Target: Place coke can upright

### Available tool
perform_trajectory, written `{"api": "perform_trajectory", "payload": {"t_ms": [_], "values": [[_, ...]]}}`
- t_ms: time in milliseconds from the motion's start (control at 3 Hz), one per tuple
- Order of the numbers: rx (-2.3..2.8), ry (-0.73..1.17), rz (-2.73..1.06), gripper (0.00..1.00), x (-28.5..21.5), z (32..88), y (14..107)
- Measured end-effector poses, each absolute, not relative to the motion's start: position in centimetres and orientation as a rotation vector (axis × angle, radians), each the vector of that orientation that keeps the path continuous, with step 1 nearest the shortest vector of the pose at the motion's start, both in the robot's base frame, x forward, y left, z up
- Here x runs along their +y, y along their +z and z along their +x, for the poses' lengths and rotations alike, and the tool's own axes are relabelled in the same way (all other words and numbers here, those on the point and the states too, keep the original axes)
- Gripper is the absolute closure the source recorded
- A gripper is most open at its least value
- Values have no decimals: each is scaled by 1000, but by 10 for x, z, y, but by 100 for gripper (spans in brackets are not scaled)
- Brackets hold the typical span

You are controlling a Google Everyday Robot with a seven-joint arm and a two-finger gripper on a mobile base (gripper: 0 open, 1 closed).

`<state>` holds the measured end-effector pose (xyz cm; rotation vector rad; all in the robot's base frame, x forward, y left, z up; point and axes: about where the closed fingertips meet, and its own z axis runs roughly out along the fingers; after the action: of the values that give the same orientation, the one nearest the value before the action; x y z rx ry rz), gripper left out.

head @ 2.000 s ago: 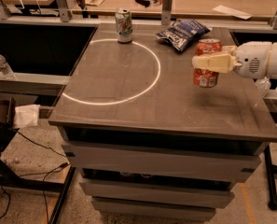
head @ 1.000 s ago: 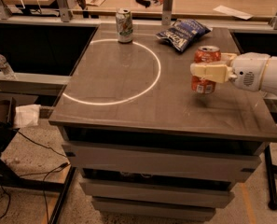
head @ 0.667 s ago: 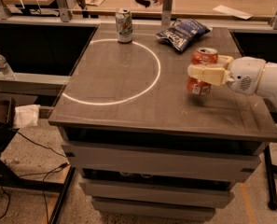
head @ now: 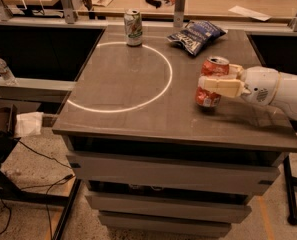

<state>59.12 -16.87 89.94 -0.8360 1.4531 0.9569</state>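
The coke can (head: 210,69), red with a silver top, stands upright, tilted slightly, at the right side of the grey table (head: 133,84). Its base looks at or just above the tabletop. My gripper (head: 208,84) comes in from the right on a white arm (head: 275,89). Its cream fingers (head: 222,87) are shut around the can's middle.
A green-and-white soda can (head: 133,27) stands upright at the back of the table on a white circle line (head: 165,84). A blue chip bag (head: 195,35) lies at the back right. A water bottle (head: 4,70) stands on a ledge at the left.
My gripper has carried the coke can a little to the left and slightly lower toward the tabletop. The other can and the chip bag have not moved.
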Motion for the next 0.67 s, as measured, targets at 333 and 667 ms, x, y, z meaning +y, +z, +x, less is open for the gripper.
{"api": "perform_trajectory", "payload": {"t_ms": [333, 667], "values": [[1403, 972, -915, 100, -166, 585, 899], [1369, 967, -964, 100, -164, 579, 899]]}}
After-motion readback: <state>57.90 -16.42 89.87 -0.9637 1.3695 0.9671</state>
